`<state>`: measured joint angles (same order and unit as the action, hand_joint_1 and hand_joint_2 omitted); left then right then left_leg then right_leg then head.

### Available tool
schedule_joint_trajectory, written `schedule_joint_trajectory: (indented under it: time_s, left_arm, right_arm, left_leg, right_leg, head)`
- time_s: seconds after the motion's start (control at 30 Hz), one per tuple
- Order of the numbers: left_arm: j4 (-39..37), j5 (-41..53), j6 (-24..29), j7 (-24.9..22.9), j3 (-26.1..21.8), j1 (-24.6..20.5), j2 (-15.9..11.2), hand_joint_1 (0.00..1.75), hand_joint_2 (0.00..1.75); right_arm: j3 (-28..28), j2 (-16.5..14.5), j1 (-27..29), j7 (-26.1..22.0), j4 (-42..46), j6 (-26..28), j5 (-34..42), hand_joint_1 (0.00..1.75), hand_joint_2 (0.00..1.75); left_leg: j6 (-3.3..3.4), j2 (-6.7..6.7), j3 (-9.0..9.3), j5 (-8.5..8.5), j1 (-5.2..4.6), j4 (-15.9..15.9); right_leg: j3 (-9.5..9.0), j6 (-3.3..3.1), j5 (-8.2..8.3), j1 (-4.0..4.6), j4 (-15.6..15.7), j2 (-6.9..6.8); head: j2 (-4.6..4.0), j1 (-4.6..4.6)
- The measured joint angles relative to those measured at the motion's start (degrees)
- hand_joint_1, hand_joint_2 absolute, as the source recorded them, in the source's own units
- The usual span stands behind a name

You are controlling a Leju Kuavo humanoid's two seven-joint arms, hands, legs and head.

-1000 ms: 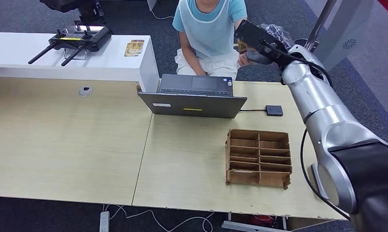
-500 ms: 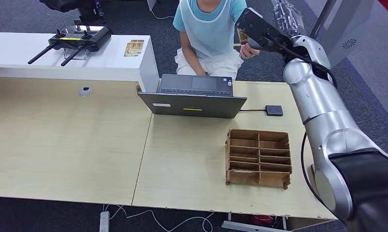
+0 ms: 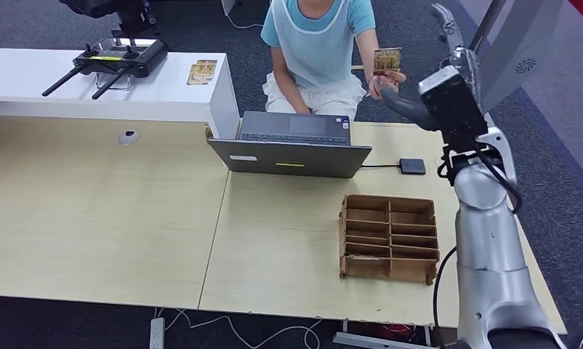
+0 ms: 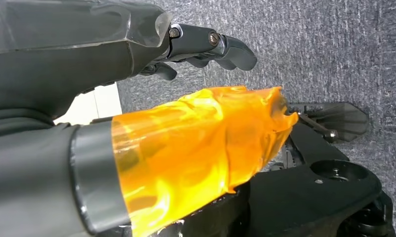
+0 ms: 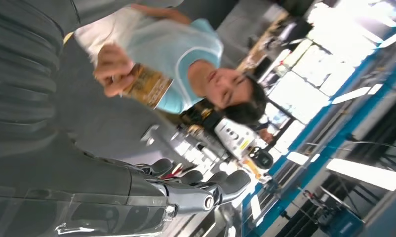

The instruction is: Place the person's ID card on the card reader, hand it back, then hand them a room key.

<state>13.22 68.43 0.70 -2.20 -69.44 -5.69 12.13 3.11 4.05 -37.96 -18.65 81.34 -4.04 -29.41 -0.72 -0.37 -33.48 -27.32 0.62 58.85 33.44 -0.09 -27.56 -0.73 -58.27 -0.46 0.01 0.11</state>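
Note:
The person point(image 3: 314, 43) sits behind the desk and holds a tan card point(image 3: 387, 59) upright in their own hand; the same card point(image 5: 149, 86) is in the right wrist view. My right hand point(image 3: 448, 98) is raised to the right of that card, apart from it, its fingers point(image 5: 201, 190) spread and holding nothing. The small black card reader point(image 3: 411, 166) lies on the desk right of the laptop, with nothing on it. My left hand point(image 4: 137, 74) hangs over grey carpet, its orange-taped thumb point(image 4: 201, 143) apart from the fingers, holding nothing.
A grey laptop point(image 3: 292, 145) stands at the desk's far edge. A wooden compartment box point(image 3: 388, 236) sits near my right arm. The white counter point(image 3: 70, 94) at the back left carries a black remote controller point(image 3: 118, 58) and some cards point(image 3: 201, 71).
My right hand was at the person's hand with the card; it has pulled back to the right and turned. The person now holds the card up alone.

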Motion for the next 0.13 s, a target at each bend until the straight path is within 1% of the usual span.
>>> schedule_joint_trajectory:
  time_s: [0.1, 0.13]
  left_arm:
    - [0.0, -0.6, 0.4, -0.1, 0.0, 0.1, 0.1, 0.00, 0.00]
    - [0.0, -0.7, 0.5, -0.1, 0.0, 0.1, 0.1, 0.00, 0.00]
  right_arm:
    - [-3.4, 0.3, 6.6, -2.5, 7.3, -3.0, 8.6, 0.00, 1.75]
    - [-4.0, 0.3, 7.8, -2.9, 8.6, -3.5, 10.1, 0.00, 1.75]
  left_leg:
    - [0.02, -0.01, -0.01, -0.02, 0.00, 0.0]
    - [0.02, -0.01, -0.01, -0.02, 0.00, 0.0]
  right_leg:
    - [-0.01, 0.02, -0.02, 0.00, 0.0, -0.01]
    - [-0.01, 0.02, -0.02, 0.00, 0.0, -0.01]
  head:
    - [-0.01, 0.01]
    - [0.00, 0.01]
